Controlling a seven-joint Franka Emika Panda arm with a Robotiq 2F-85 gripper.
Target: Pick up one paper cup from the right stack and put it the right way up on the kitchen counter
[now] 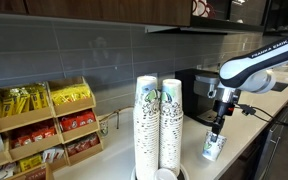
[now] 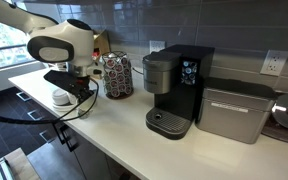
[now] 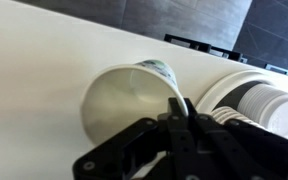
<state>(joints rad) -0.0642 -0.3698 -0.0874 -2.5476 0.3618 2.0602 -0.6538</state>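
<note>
A single paper cup (image 1: 214,148) is held mouth up, slightly tilted, above the cream kitchen counter (image 1: 246,133). My gripper (image 1: 218,128) comes down from above and is shut on its rim. In the wrist view the cup's open mouth (image 3: 124,105) faces the camera, with the fingers (image 3: 180,106) pinching its right rim. The right stack (image 1: 171,118) stands beside a like column (image 1: 146,120) in the foreground, apart from the gripper. Parts of the stacks show in the wrist view (image 3: 269,105). In an exterior view the cup (image 2: 61,98) hangs under the arm near the counter's end.
A black coffee machine (image 2: 174,90) stands at the wall, with a pod carousel (image 2: 117,75) next to it and a steel appliance (image 2: 232,112) further along. A wooden snack rack (image 1: 44,125) stands to the left of the stacks. Cables hang off the arm.
</note>
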